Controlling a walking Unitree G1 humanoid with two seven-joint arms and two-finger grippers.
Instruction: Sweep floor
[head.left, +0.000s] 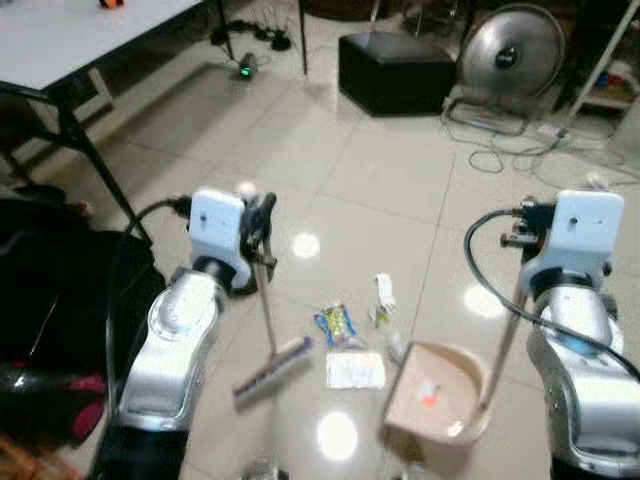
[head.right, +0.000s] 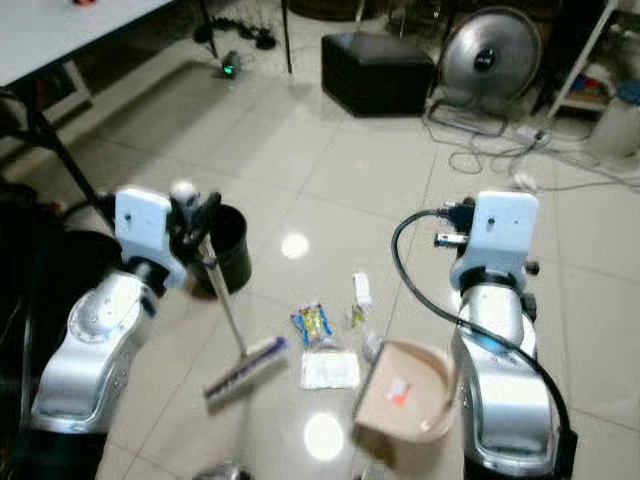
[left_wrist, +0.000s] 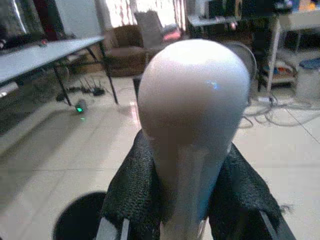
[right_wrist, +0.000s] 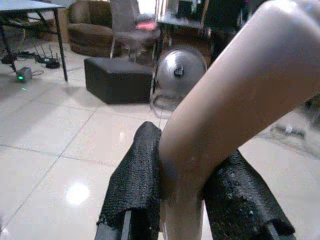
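My left gripper (head.left: 258, 226) is shut on the thin handle of a small broom (head.left: 272, 368), whose brush head rests on the tiled floor. The handle's rounded white top (left_wrist: 195, 110) sits between the black fingers (left_wrist: 135, 200). My right gripper (head.left: 524, 236) is shut on the long beige handle (right_wrist: 225, 100) of a tan dustpan (head.left: 440, 400) standing on the floor, to the right of the broom head. Between broom and dustpan lies litter: a blue-and-yellow wrapper (head.left: 336, 323), a white packet (head.left: 355, 370) and a small white piece (head.left: 384, 290).
A black bin (head.right: 228, 245) stands just behind the left arm. A white table (head.left: 90, 40) with black legs is at the far left, a black box (head.left: 395, 70) and a floor fan (head.left: 510, 50) at the back, with cables (head.left: 520, 150) on the tiles. Dark bags (head.left: 50, 300) lie at my left.
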